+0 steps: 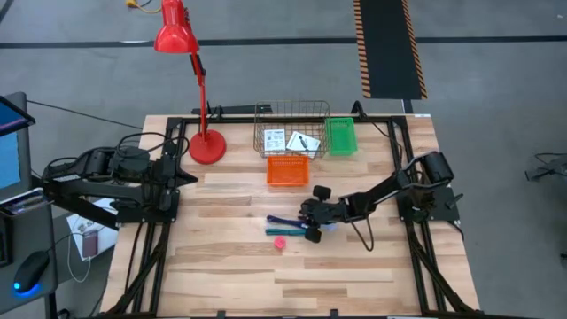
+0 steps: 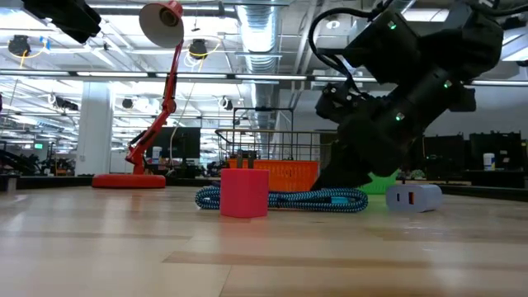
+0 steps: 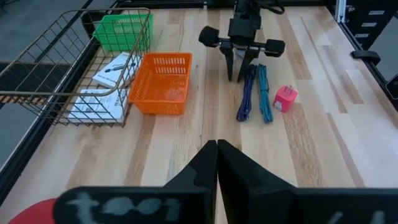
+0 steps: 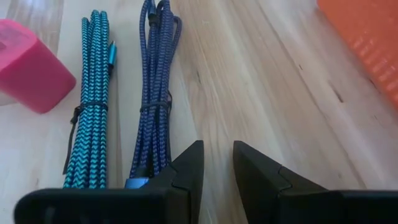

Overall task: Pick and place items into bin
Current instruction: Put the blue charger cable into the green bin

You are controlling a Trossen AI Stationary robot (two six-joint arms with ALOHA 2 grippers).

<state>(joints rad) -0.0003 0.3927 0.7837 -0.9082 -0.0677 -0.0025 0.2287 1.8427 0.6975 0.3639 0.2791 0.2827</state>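
Two bundled braided cables lie side by side on the table, a dark blue one [image 4: 152, 93] and a teal one [image 4: 93, 99]. A pink cube [image 1: 280, 241] stands near them, and a pale blue cube [image 2: 414, 197] sits by the right arm. Two white printed cards [image 3: 115, 68] lie in the wire basket [image 1: 292, 111]. My right gripper [image 4: 216, 149] hangs low over the table with a narrow gap between its fingers, next to the blue cable's end [image 3: 250, 73]. My left gripper [image 3: 217, 144] is shut, parked at the table's left edge. My right gripper points down at the table from the right. One finger [image 4: 186, 165] stands right against the end of the blue cable [image 4: 140, 177]. I cannot tell whether it touches. Nothing lies between the fingers.
An orange basket [image 1: 288, 170] sits just beyond the cables, with a green basket [image 1: 341, 136] beside the wire one. A red desk lamp [image 1: 205, 146] stands at the far left. Bare wood stretches along the near half of the table [image 1: 292, 279].
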